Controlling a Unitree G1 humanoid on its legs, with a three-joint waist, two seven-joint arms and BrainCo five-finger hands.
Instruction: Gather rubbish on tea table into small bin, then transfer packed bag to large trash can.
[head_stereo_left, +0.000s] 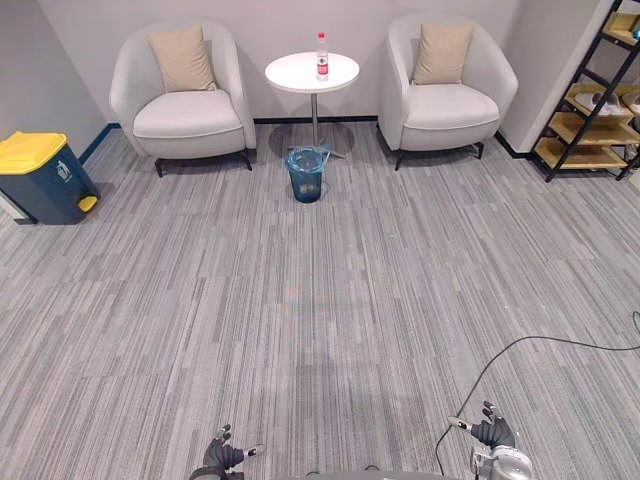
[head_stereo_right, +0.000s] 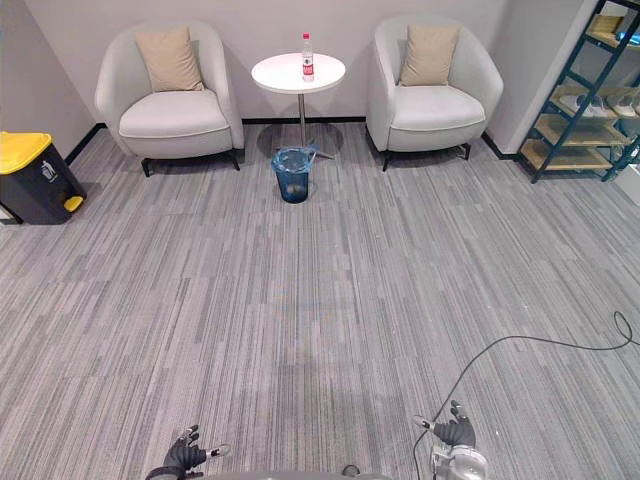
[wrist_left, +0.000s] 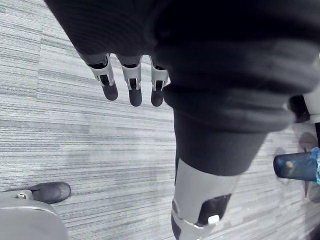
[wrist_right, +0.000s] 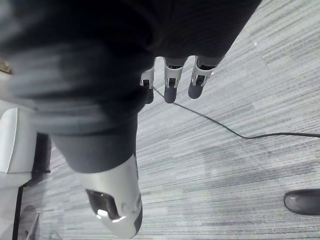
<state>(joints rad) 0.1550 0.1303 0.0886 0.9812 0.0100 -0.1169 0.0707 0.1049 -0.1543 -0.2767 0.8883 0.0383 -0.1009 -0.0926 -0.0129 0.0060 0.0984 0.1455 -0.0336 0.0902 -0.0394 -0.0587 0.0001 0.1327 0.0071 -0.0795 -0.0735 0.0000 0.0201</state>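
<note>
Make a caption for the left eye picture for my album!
A bottle stands on the round table, small bin in front of it, yellow-lidded trash can far left.

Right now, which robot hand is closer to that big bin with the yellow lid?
Left. The yellow-lidded bin stands far ahead on the robot's left. The left robot hand hangs on that side; the right robot hand hangs on the opposite side, farther away.
</note>
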